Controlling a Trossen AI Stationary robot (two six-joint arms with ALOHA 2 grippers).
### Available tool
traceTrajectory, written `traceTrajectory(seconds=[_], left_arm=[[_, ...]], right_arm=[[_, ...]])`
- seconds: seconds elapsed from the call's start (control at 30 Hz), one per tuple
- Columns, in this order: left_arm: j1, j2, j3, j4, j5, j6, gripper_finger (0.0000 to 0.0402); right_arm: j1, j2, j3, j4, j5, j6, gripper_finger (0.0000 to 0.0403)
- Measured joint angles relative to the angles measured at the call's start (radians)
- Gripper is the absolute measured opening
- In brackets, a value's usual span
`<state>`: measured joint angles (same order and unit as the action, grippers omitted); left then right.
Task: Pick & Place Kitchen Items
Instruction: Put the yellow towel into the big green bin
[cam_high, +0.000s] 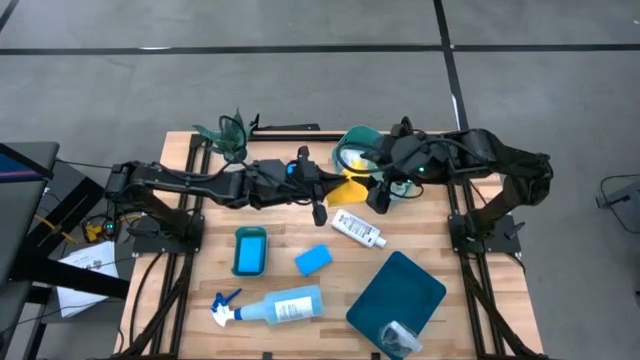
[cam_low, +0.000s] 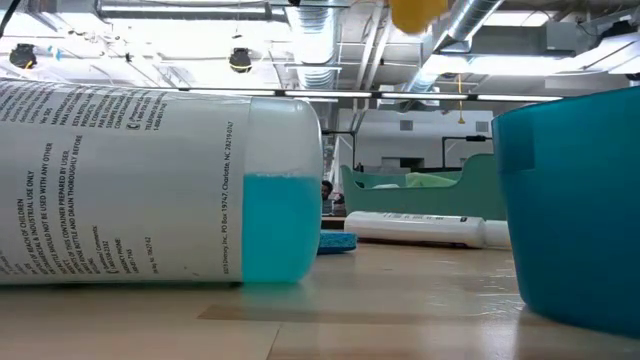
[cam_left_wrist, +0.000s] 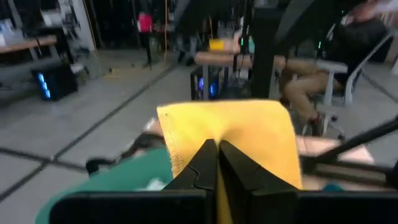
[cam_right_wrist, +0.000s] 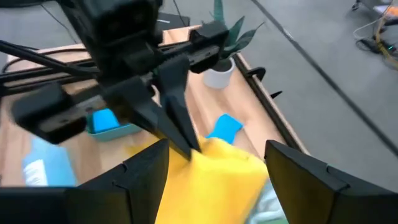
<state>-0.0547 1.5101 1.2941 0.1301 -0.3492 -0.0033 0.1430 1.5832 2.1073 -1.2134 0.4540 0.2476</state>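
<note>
Even, fairly bright overhead light fills every view. In the low view, ceiling strip lamps (cam_low: 180, 10) glare white, and the close clear spray bottle of blue liquid (cam_low: 150, 185) looms soft and swollen. The left wrist view is motion-smeared; the square yellow cloth (cam_left_wrist: 242, 134) shows blurred edges. Table shadows stay faint.

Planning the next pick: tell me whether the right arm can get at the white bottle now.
Probably yes. The white bottle lies bare on the table well below the right hand, which is open and empty; the yellow cloth hangs from the left hand.
</note>
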Motion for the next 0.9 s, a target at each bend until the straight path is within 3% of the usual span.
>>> traceTrajectory(seconds=[0.4, 0.9], left_arm=[[0.0, -0.063, 0.0, 0.086, 0.006, 0.033, 0.0], [0.006, -0.063, 0.0, 0.249, -0.008, 0.029, 0.0]], right_arm=[[-0.046, 0.009, 0.0, 0.053, -0.061, -0.046, 0.0256], [-0.073, 0.009, 0.0, 0.155, -0.064, -0.046, 0.0256]])
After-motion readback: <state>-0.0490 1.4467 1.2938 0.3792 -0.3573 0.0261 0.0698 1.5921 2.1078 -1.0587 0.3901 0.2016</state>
